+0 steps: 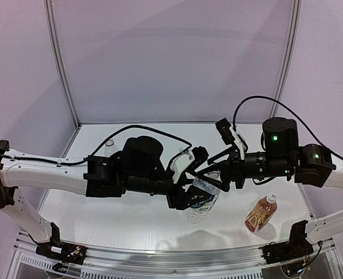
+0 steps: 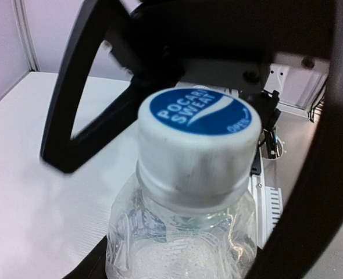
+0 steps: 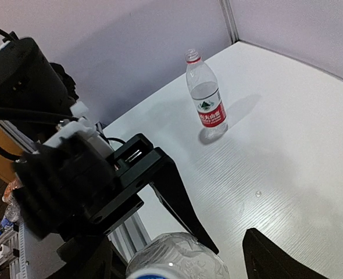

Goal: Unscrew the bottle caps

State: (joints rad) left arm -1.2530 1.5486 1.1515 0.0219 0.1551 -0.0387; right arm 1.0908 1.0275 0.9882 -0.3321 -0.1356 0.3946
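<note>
My left gripper (image 1: 195,192) (image 2: 183,258) is shut on a clear bottle with a green-blue label (image 1: 202,202), its crumpled shoulder (image 2: 177,232) between the dark fingers. The bottle's blue-and-white cap (image 2: 199,136) is still on the neck. My right gripper (image 1: 216,173) stands open at the cap, one black finger (image 2: 72,116) clear of its side. In the right wrist view the bottle's shoulder (image 3: 180,256) shows at the bottom edge. An uncapped bottle with a red label (image 3: 206,99) (image 1: 109,145) stands upright at the far left. An amber bottle (image 1: 261,212) lies on its side at the right.
The white table (image 1: 102,203) is walled by pale panels at the back and sides. An aluminium rail (image 1: 160,253) runs along the near edge between the arm bases. Cables loop above both arms.
</note>
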